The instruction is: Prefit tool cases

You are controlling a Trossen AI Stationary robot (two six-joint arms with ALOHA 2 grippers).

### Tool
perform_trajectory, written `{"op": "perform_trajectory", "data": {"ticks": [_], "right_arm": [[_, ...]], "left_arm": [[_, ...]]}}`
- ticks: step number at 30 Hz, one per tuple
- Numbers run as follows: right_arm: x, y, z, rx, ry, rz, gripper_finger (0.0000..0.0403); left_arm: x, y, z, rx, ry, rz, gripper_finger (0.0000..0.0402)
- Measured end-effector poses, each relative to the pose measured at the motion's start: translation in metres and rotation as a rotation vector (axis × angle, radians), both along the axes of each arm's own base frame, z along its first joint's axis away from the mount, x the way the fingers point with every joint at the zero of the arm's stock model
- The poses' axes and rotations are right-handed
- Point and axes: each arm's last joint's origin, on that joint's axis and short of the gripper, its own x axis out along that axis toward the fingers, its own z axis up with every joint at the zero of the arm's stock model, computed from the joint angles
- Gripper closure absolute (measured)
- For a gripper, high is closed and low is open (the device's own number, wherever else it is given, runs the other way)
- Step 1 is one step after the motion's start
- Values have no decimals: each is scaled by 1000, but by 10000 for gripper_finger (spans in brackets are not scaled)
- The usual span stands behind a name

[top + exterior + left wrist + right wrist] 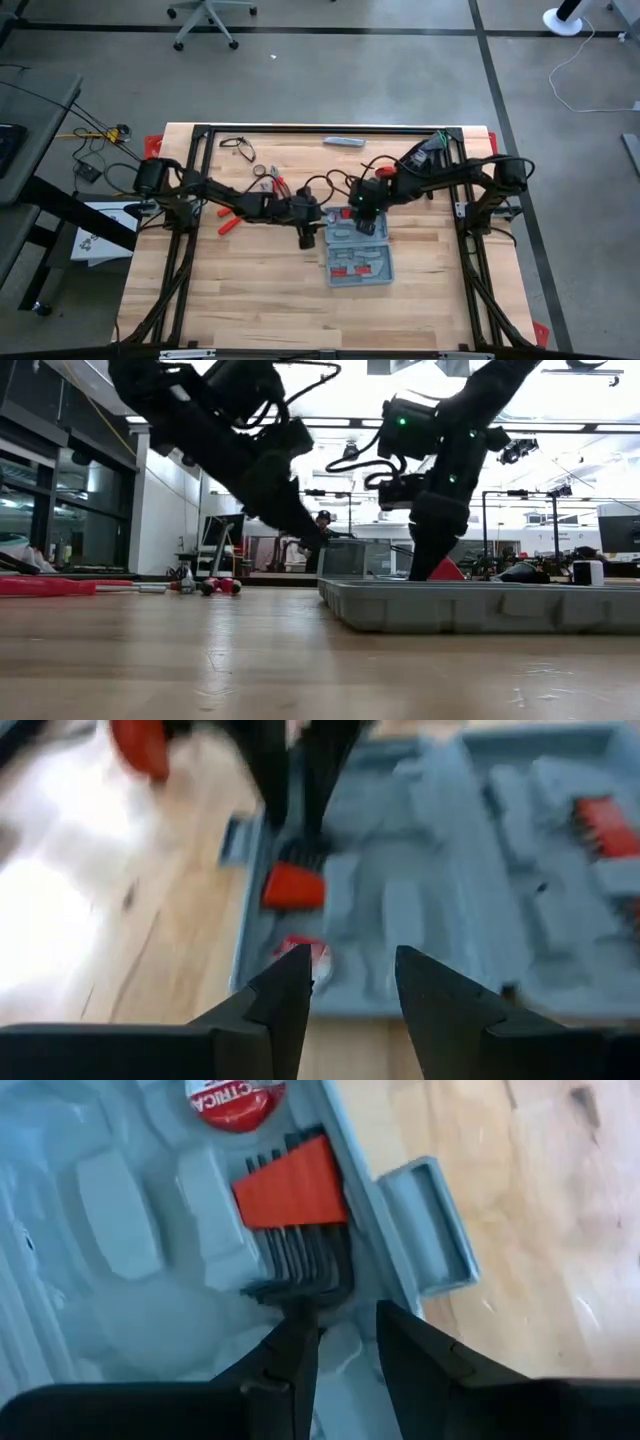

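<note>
A wooden table (250, 290) stood on grey floor (330, 80), with an office chair (205, 18) beyond it. A slim grey bar (343, 142) lay near the far edge, black-framed glasses (237, 146) to its left. Red-handled tools (229, 218) and papers (95, 235) lay at left.

wooden table (260, 290) carries open tool case (358, 257), red-handled pliers (229, 221).

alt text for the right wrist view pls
The right gripper, fingers slightly apart and holding nothing, hovers over a red-holdered hex key set seated in the open blue-grey tool case. A round red-and-white label lies beyond it; the case's latch tab juts over the wooden table.
</note>
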Motion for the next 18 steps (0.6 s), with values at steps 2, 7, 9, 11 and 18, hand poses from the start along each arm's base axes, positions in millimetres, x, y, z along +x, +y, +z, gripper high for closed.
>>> {"op": "perform_trajectory", "data": {"ticks": [2,7,9,11,18], "right_arm": [[-1,0,-4,-7,-20,-12,304],[-1,1,-4,16,-87,-40,304],[-3,4,1,33,-109,-34,304],[-5,11,10,41,-127,-25,304],[-17,51,36,-27,-171,-20,304]], "left_arm": [[4,0,3,25,-22,-7,261],[13,18,8,58,-26,10,261],[15,32,11,53,-21,-1,261],[18,49,17,23,-36,-14,261],[20,127,13,-336,-103,-32,261]]}}
